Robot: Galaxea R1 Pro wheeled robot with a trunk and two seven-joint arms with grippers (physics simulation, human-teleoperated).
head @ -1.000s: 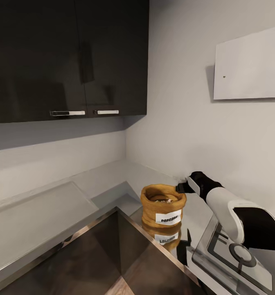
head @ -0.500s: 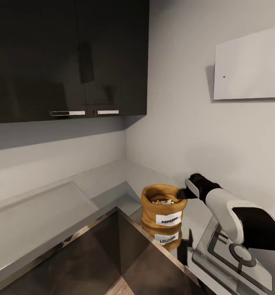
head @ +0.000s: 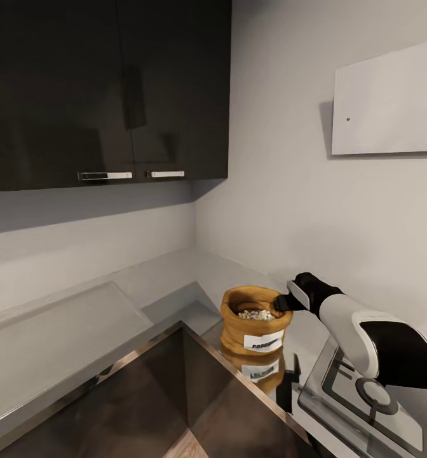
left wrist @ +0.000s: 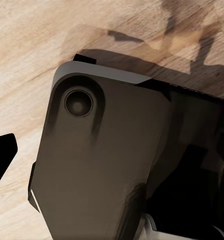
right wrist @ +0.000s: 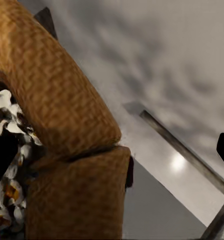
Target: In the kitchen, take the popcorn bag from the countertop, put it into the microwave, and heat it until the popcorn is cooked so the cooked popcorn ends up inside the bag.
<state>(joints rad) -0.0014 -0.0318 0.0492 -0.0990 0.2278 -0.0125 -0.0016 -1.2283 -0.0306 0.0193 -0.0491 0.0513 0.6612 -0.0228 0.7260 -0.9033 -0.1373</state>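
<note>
Wall (head: pixel 315 210) close behind popcorn bag (head: pixel 254 327), countertop (head: pixel 175 273) open leftward, hob (head: pixel 366 397) just right

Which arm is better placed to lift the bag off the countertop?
Right. Its tool is already at the bag's rolled rim, one finger inside over the popcorn. The left wrist view looks at wooden floor and the robot's own dark housing, nowhere near the countertop.

Our right arm (head: pixel 366 334) wears a smooth white shell over its forearm, with a black segment behind it and a black wrist that tapers to the dark right gripper (head: pixel 281 303). On the left wrist camera we see a dark grey-brown rounded housing (left wrist: pixel 99 165) with a round recessed fitting (left wrist: pixel 78 103) and a pale edge along its rim.
</note>
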